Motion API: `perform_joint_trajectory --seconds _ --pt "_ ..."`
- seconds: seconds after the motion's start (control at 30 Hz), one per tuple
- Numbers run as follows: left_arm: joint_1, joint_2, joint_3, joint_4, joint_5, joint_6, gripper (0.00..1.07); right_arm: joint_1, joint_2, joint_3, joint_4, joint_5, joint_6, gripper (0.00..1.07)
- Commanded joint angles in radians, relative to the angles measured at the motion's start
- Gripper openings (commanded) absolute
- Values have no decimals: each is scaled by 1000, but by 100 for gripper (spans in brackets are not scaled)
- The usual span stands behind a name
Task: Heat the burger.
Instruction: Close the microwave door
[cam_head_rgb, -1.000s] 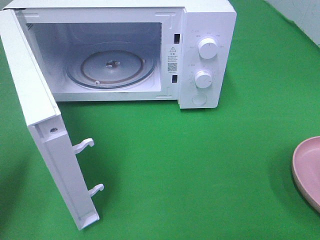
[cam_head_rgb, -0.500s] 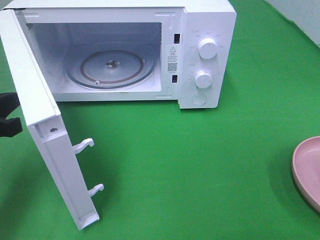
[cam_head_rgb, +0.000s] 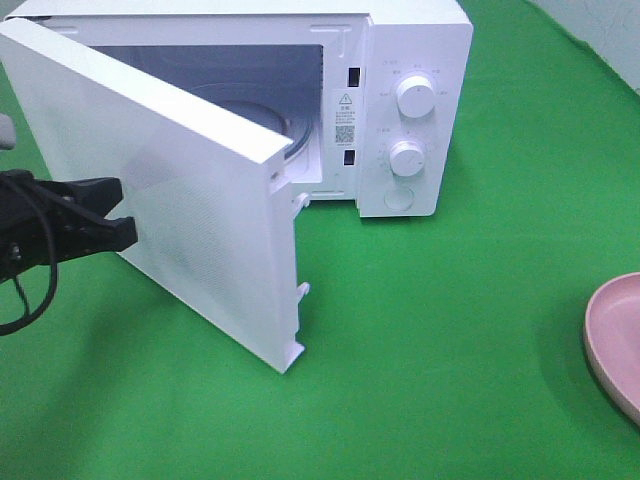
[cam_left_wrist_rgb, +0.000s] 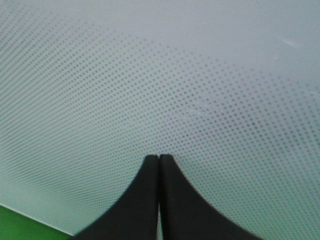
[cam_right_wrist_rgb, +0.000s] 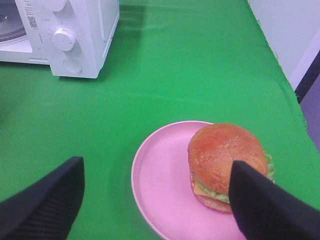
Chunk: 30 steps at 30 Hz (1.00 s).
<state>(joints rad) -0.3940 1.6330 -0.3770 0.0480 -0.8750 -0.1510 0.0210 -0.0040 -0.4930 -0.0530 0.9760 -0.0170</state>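
The burger (cam_right_wrist_rgb: 226, 167) sits on the pink plate (cam_right_wrist_rgb: 162, 187), toward the plate's right side, on the green cloth (cam_head_rgb: 470, 330) well to the right of the white microwave (cam_head_rgb: 415, 110). The right gripper (cam_right_wrist_rgb: 155, 200) hangs above the plate, jaws wide apart, holding nothing. The left gripper (cam_head_rgb: 125, 213) has its fingertips pressed together, tips against the outer face of the microwave door (cam_head_rgb: 200, 190), which stands partly open.

White microwave (cam_head_rgb: 400, 110) on green cloth (cam_head_rgb: 450, 340). Door (cam_head_rgb: 190, 190) of microwave swung partway, dotted outer face showing, hiding most of glass turntable (cam_head_rgb: 296, 130). Two white knobs (cam_head_rgb: 415, 97) stacked on microwave's right panel. Pink plate (cam_head_rgb: 615, 340) well right of microwave.
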Motion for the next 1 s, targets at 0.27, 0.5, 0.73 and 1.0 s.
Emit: perform_joint_trajectory --seconds 0.27,0.5,0.73,1.0 --pt "-126 115 -178 -142 3 34 0 -7 -27 1 2 -20 7 76" --pt "-148 180 -298 -162 57 34 0 -7 -27 1 2 -20 7 76" --pt "-148 261 -457 -162 114 34 0 -7 -27 1 2 -20 7 76" --pt "-148 332 -572 -162 141 34 0 -7 -27 1 2 -20 7 76"
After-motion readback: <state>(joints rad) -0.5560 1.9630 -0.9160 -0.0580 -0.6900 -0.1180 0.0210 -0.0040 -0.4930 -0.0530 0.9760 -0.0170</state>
